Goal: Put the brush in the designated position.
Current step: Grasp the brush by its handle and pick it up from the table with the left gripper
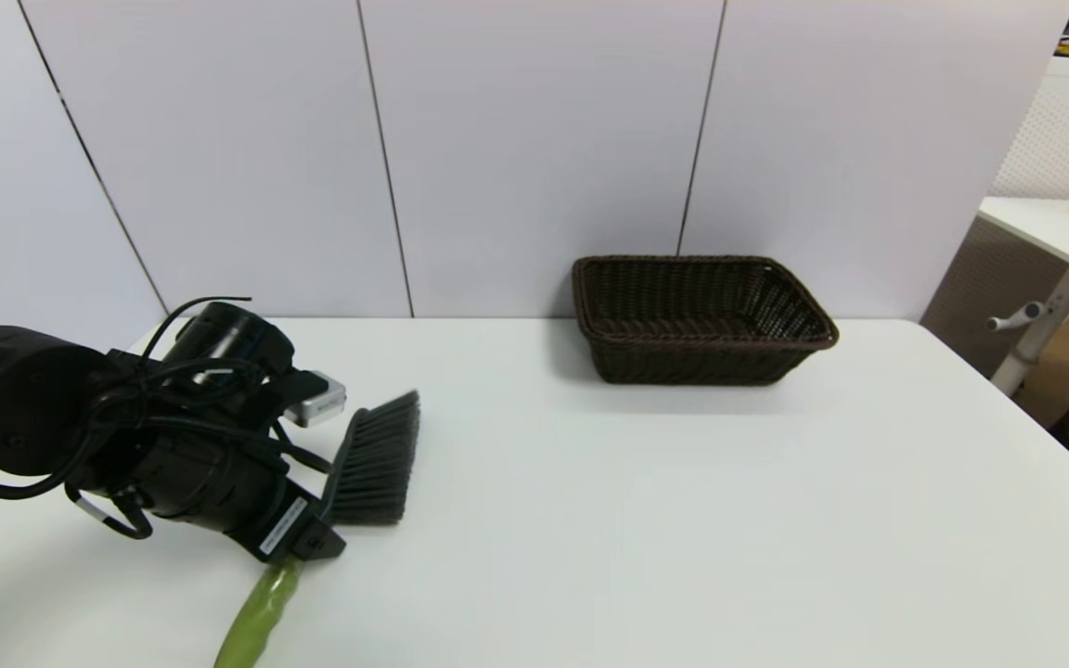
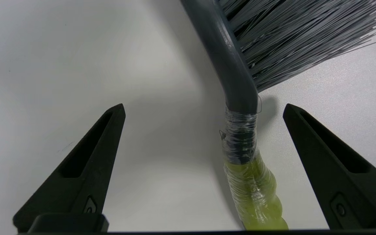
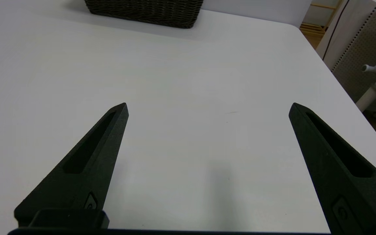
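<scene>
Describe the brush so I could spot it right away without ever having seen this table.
On the white table, look at the near left corner, far from the dark wicker basket at the back. The brush lies flat there between the open fingers of the left gripper. Its olive-green handle, grey neck and fan of dark bristles mark it.

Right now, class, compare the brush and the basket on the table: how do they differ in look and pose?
The brush is slim, with grey bristles and a green handle; the basket is broad, dark woven wicker. The brush lies flat at the table's near left, between the left gripper's open fingers; the basket stands at the far edge with nothing near it. Both rest on the table.
</scene>
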Action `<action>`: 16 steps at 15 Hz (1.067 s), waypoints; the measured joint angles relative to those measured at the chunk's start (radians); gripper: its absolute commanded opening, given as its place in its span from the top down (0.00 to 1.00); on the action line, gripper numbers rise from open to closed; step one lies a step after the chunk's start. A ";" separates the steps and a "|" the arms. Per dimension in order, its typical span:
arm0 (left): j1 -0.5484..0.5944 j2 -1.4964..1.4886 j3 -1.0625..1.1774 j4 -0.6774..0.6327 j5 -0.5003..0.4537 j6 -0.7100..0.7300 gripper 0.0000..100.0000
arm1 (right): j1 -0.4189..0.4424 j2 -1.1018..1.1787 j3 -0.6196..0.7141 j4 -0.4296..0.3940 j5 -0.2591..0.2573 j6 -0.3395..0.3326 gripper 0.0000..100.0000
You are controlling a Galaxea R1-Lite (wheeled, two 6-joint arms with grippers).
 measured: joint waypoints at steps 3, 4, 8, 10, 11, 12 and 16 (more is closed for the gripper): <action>0.000 0.002 0.002 0.000 0.001 -0.002 0.00 | 0.000 0.000 0.000 0.000 0.000 0.000 0.00; 0.000 0.003 0.003 -0.001 0.000 -0.002 0.00 | 0.000 0.000 0.000 0.000 0.000 0.000 0.00; -0.003 0.003 0.010 -0.010 0.000 -0.023 0.00 | 0.000 0.000 0.000 0.000 0.000 0.000 0.00; -0.008 0.003 0.012 -0.010 -0.001 -0.031 0.00 | 0.000 0.000 0.000 0.000 0.000 0.000 0.00; -0.009 0.003 0.012 -0.011 -0.001 -0.032 0.00 | 0.000 0.000 0.000 0.000 0.000 0.000 0.00; -0.009 0.003 0.012 -0.021 -0.001 -0.036 0.00 | 0.000 0.000 0.000 0.000 0.000 0.000 0.00; -0.010 0.003 0.023 -0.042 -0.003 -0.095 0.00 | 0.000 0.000 0.000 0.000 0.000 0.000 0.00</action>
